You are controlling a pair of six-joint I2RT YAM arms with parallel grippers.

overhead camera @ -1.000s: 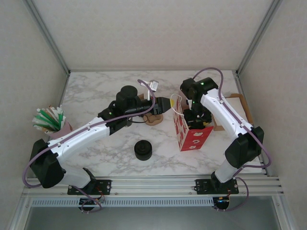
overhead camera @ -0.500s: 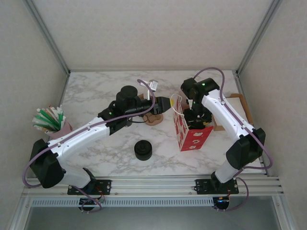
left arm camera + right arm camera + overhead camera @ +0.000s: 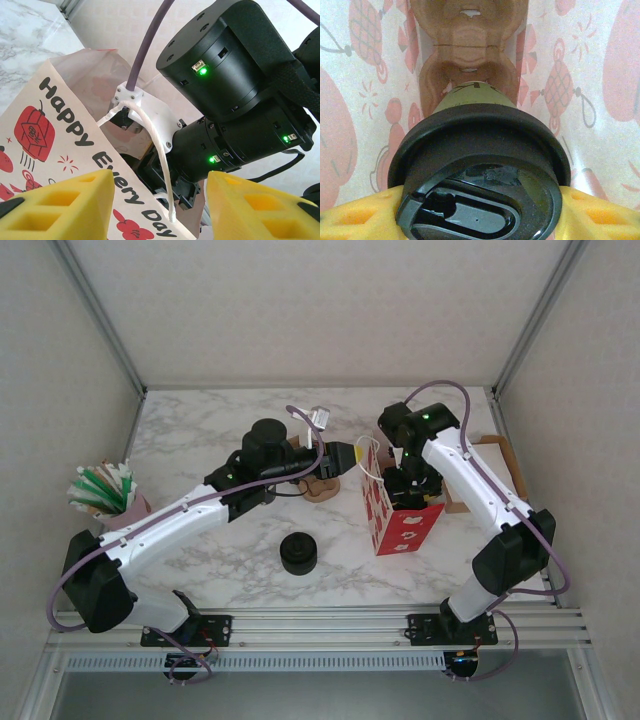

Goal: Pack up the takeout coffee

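Note:
The takeout coffee (image 3: 481, 150), olive-sided with a black lid, hangs inside the red and white paper bag (image 3: 402, 523). My right gripper (image 3: 480, 212) is shut on it, one yellow finger (image 3: 355, 217) on each side of the lid. Below the cup a brown pulp cup carrier (image 3: 465, 55) lies on the bag's floor. From above, the right gripper (image 3: 409, 487) reaches down into the bag's open top. My left gripper (image 3: 347, 457) is at the bag's left rim, open. The printed rim (image 3: 60, 115) and white string handle (image 3: 156, 150) lie between the fingers of the left gripper (image 3: 160, 202).
A squat black stack of lids (image 3: 298, 552) stands on the marble table to the left of the bag. A cup of straws (image 3: 104, 490) is at the far left. Another brown carrier (image 3: 320, 486) lies under the left arm. Flat cardboard (image 3: 503, 465) lies at the right edge.

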